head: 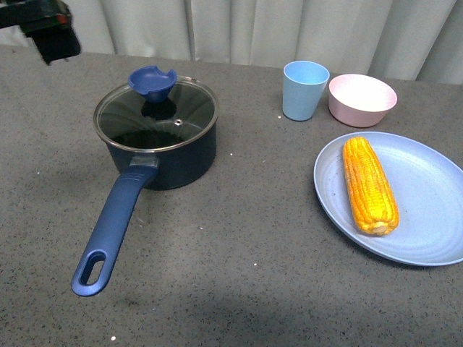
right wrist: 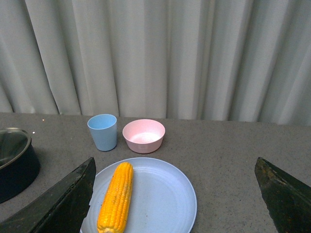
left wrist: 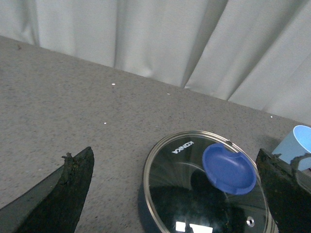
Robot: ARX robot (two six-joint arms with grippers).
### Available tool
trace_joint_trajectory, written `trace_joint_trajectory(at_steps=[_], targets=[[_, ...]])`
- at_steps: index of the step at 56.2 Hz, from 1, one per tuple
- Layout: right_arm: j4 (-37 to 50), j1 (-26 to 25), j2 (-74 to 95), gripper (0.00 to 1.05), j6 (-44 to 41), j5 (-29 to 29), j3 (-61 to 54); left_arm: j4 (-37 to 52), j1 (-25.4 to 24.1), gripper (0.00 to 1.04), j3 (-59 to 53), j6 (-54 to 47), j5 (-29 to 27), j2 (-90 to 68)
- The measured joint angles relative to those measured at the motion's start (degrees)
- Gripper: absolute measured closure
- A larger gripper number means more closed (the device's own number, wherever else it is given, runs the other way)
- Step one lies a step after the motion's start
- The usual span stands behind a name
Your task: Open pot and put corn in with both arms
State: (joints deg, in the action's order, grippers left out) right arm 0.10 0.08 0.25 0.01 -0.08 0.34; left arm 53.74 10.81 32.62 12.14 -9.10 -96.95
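Note:
The dark navy pot (head: 160,155) stands left of centre with its glass lid (head: 156,113) on and the blue knob (head: 153,80) on top; its long blue handle (head: 108,235) points toward me. The corn (head: 370,185) lies on a light blue plate (head: 427,217) at the right. My left arm (head: 47,27) is at the far left, above the table. In the left wrist view the open left gripper (left wrist: 177,194) is still to the left of the lid (left wrist: 194,194) and knob (left wrist: 228,168). In the right wrist view the open right gripper (right wrist: 175,194) is still short of the plate (right wrist: 160,199), the corn (right wrist: 116,196) near one finger.
A light blue cup (head: 304,90) and a pink bowl (head: 362,100) stand behind the plate; they also show in the right wrist view, the cup (right wrist: 102,131) beside the bowl (right wrist: 144,135). A pale curtain (head: 289,29) closes the back of the grey table (head: 239,275).

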Motion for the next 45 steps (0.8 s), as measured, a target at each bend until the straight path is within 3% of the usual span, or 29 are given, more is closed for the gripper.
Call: trace_joint_trajectory(at_steps=[28, 45], targets=[[0.0, 0.0, 0.0, 0.09, 0.0, 0.0, 0.0, -5.7, 5.0, 0.06, 17.8, -3.0, 5.9, -17.7], [0.0, 0.0, 0.0, 0.09, 0.0, 0.0, 0.0, -5.8, 5.4, 0.06, 20.2, -7.4, 6.1, -22.3]])
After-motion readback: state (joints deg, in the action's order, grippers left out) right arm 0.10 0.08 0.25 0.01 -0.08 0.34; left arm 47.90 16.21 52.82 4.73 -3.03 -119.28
